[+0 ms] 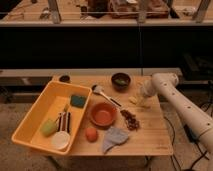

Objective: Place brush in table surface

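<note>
Camera view: one brush [100, 92] is seen lying on the table surface [150, 134], among one yellow tub [37, 112], one orange bowl [103, 114] and one dark bowl [120, 81]. One gripper [142, 101] is held low near the table's right edge; whether it is open or closed cannot be told.

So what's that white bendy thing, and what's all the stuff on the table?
The white thing is a robot's arm, coming in from the right. At its tip is the gripper, the robot's hand for picking things up. It hangs over the right side of the table. There is just one camera, looking down on the table at a slant.

On the table lie a brush, an orange bowl, a dark bowl, an orange ball, a grey cloth and some brown bits. The yellow tub on the left holds a sponge, some sticks and a few more things.

The brush isn't held. It lies on the table, left of the gripper.
</note>
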Robot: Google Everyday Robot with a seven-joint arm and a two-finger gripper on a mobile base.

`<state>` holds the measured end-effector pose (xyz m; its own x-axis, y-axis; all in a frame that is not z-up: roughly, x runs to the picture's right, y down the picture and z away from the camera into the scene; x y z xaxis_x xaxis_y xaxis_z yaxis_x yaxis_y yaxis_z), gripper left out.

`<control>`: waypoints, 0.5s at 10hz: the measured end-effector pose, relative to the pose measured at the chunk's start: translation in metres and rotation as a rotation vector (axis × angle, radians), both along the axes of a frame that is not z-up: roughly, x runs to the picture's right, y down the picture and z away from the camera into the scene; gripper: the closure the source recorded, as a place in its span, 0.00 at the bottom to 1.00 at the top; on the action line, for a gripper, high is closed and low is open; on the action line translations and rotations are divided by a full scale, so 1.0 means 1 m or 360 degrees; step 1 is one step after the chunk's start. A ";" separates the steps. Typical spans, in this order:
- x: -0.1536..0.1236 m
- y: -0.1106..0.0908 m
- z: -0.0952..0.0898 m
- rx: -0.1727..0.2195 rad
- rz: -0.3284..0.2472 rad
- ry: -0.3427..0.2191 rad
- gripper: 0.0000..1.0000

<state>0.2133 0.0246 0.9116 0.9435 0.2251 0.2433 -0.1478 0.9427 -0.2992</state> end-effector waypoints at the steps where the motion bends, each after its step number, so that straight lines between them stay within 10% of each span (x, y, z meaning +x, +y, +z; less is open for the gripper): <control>1: -0.020 -0.016 -0.017 0.0030 0.0010 -0.0004 0.20; 5: -0.104 -0.070 -0.083 0.0083 0.0102 -0.0057 0.20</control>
<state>0.1095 -0.0454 0.8290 0.9179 0.2710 0.2898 -0.1984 0.9461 -0.2561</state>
